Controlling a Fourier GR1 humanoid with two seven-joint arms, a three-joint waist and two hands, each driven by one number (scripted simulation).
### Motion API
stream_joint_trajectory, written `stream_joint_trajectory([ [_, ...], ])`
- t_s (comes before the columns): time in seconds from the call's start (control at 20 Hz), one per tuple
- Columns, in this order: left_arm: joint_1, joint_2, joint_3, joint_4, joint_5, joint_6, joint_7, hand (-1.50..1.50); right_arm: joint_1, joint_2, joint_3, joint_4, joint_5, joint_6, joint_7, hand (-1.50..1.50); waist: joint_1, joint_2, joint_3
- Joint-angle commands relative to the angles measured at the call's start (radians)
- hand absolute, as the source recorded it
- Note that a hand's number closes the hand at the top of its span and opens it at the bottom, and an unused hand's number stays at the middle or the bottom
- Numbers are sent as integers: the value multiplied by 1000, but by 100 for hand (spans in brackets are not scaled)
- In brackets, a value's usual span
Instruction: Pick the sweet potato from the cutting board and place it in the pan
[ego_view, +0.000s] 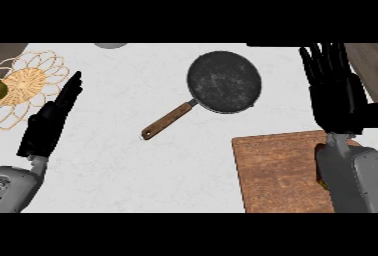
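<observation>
Head view: pan (224, 81) on the desk (133, 165), left of the right hand (332, 85), fingers straight and apart. Left hand's fingers straight but together, beside woven mat (29, 85). Sweet potato (323, 181): apparently the brownish sliver on cutting board (277, 172), under right forearm.

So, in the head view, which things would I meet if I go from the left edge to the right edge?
Woven wire mat → left hand → pan → cutting board → right hand. I leave out the sweet potato, because I cannot make it out clearly in this view.
</observation>
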Motion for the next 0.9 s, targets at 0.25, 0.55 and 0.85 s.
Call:
stream_joint_trajectory([
  [0.25,145,-24,4,17,-22,68,3,0,122,-305,-22,150,465,-266,73,-150,7,29,7],
  [0.55,211,-57,3,11,-1,98,25,0,387,-365,-85,190,666,-542,288,-150,-71,7,6],
  [0.85,247,-55,-17,-33,-11,88,7,0,523,-545,48,137,909,-405,575,-150,-27,15,0],
])
